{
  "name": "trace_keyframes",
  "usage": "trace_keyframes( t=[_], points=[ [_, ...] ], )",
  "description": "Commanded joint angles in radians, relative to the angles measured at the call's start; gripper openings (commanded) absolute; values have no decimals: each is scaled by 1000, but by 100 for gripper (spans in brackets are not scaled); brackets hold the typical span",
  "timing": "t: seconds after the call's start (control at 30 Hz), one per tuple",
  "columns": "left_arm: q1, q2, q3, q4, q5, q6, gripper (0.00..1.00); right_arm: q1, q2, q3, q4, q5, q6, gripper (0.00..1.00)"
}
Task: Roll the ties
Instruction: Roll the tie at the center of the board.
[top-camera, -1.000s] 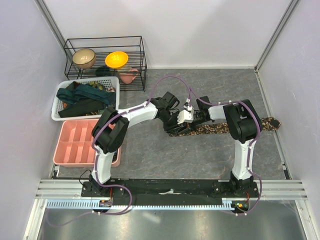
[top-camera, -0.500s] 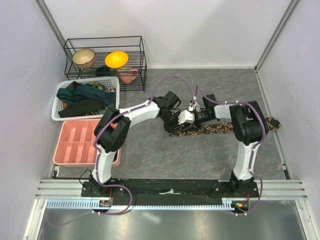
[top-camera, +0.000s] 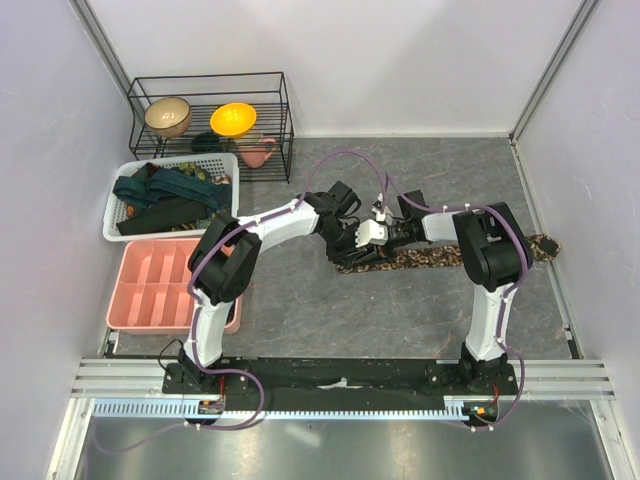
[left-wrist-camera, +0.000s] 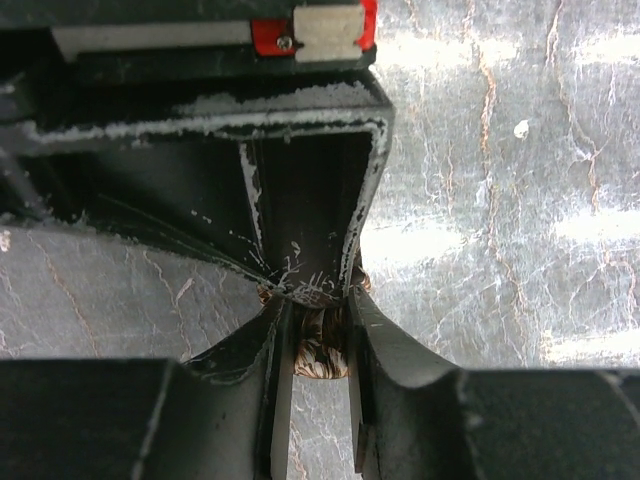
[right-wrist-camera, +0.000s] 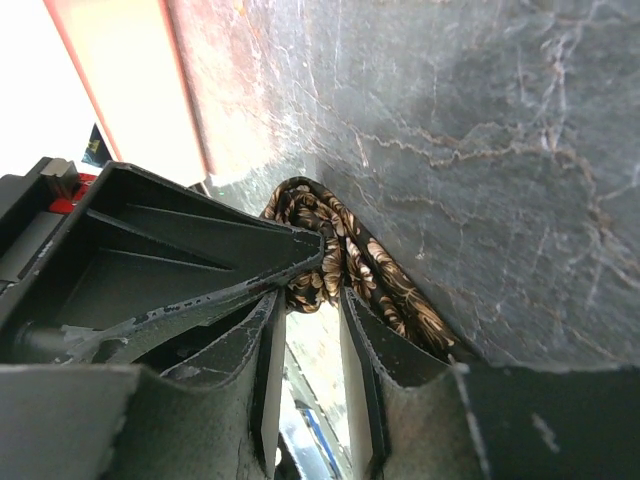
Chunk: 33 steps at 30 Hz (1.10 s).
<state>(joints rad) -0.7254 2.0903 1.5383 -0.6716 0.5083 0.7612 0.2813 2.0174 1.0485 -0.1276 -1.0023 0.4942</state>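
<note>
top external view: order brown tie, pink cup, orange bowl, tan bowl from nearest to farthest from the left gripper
From the left gripper:
1. brown tie, right at it, mid-table
2. pink cup, right end of wire rack
3. orange bowl, rack middle
4. tan bowl, rack's left end

Bright, even light overhead; glare washes the left wrist view.
</note>
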Motion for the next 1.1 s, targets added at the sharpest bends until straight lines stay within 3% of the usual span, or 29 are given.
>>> trace_keyframes(
  t=[0.0, 0.23, 0.37, 0.63, 0.73, 1.07],
  points=[
    [6, 60, -12, -77, -65, 39, 29, 7, 21, -22, 121, -50, 79, 34],
    [6, 57, -10, -77, -54, 44, 28, 7, 46, -30, 183, -67, 145, 29],
    [6, 56, -13, -75, -50, 46, 28, 6, 47, -100, 374, -84, 306, 30],
    [6, 53, -12, -77, -47, 47, 28, 7, 60, -153, 491, -68, 432, 30],
    [6, 53, -12, -75, -45, 47, 28, 6, 70, -189, 615, -67, 538, 30],
    [6, 51, -14, -82, -39, 56, 27, 4, 83, -225, 749, -55, 643, 30]
  ],
)
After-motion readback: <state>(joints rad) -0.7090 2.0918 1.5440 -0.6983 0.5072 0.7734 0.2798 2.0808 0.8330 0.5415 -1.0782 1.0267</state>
